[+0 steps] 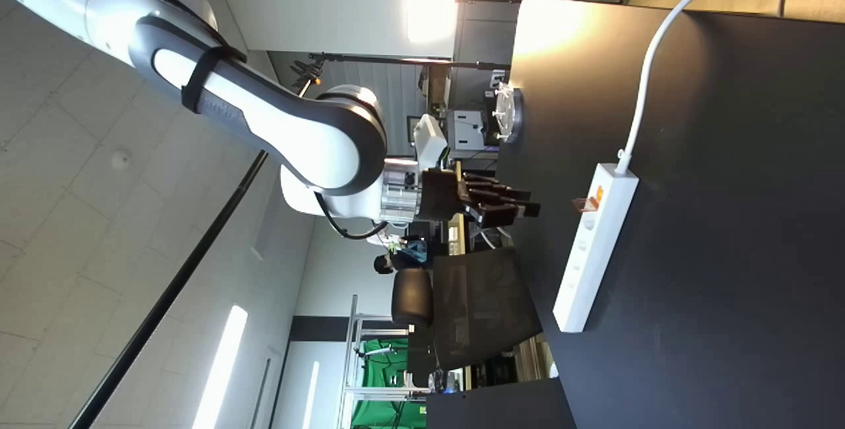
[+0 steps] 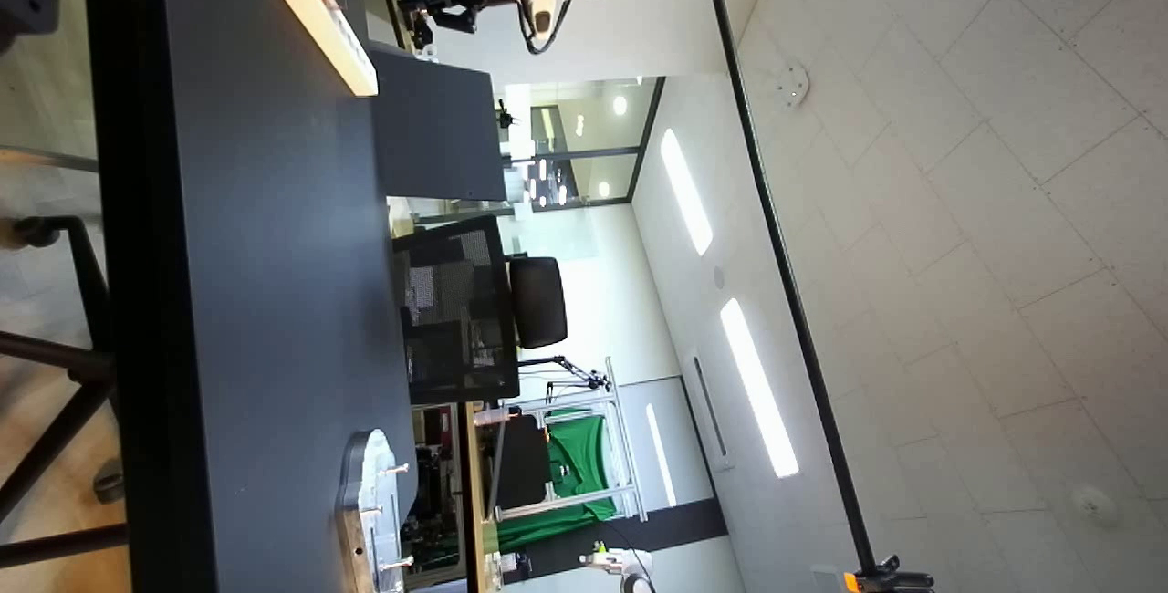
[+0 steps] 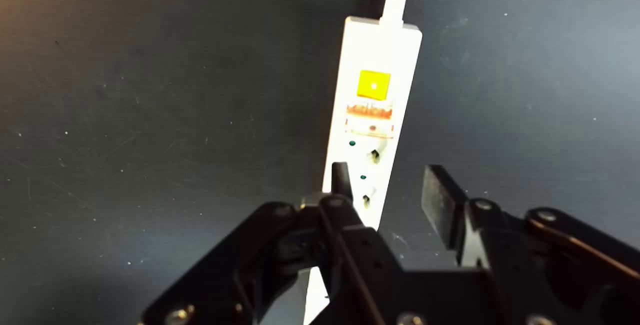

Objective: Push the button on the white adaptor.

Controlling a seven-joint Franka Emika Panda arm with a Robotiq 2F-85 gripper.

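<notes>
The white adaptor is a long white power strip lying on the black table. It also shows in an exterior view and in the wrist view. Its button is orange-yellow, near the cable end, and shows small in an exterior view. A transparent red-orange cover stands raised beside the button, on the socket side. My gripper is open and empty, above the table and apart from the strip. In the wrist view its left finger overlaps the sockets; its right finger is over bare table.
A white cable runs from the strip's end across the black table. A clear plate with screws on a dark base stands at the table's edge. A black chair stands beyond the table. Both exterior pictures lie on their side.
</notes>
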